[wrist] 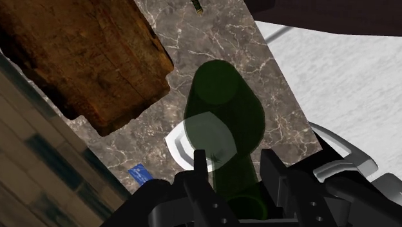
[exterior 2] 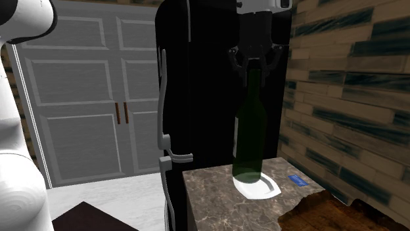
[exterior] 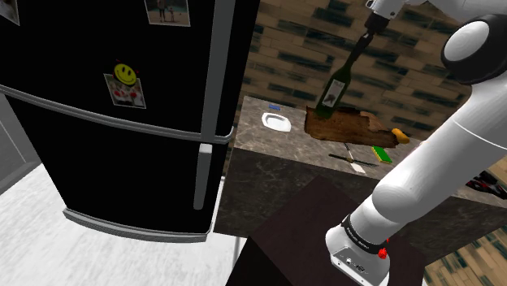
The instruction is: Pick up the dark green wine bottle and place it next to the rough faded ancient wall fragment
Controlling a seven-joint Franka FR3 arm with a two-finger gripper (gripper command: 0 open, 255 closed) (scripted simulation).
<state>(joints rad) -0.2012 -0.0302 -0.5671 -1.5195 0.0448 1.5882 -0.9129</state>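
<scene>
Shoulder view: dark green wine bottle (exterior: 335, 86), pale label unreadable, hangs tilted above the marbled counter (exterior: 284, 145) near the brown wall fragment (exterior: 349, 126); black gripper (exterior: 368, 39) clamps its neck.

Claw (wrist: 235, 166) clasping green bottle (wrist: 222, 109), brown slab (wrist: 84, 58) nearby
</scene>
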